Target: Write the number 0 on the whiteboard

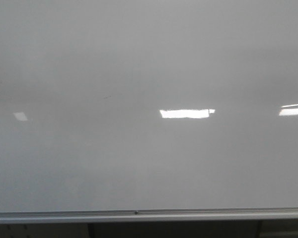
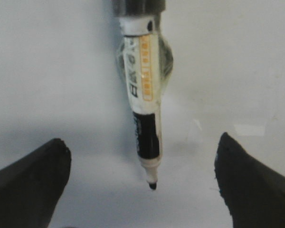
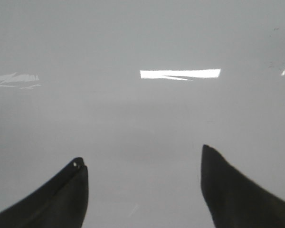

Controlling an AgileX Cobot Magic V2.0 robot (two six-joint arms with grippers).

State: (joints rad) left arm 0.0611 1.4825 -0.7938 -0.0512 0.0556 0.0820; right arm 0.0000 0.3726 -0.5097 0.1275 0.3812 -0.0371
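The whiteboard (image 1: 149, 59) fills the front view, glossy pale grey, and neither gripper shows there. The number 0 is out of view. In the left wrist view a white-and-black marker (image 2: 143, 95) with orange lettering lies against the board (image 2: 47, 71), its bare black tip (image 2: 152, 185) pointing between my fingers. My left gripper (image 2: 141, 142) is open, both fingers wide apart and clear of the marker. My right gripper (image 3: 141, 154) is open too, over bare board (image 3: 133, 118), with nothing between its fingers.
A silver rail (image 1: 139, 214) runs along the board's lower edge. Bright rectangular light reflections (image 1: 185, 113) sit at mid-height, with another (image 1: 294, 110) at the right edge. A faint dark speck (image 1: 107, 97) marks the board left of centre.
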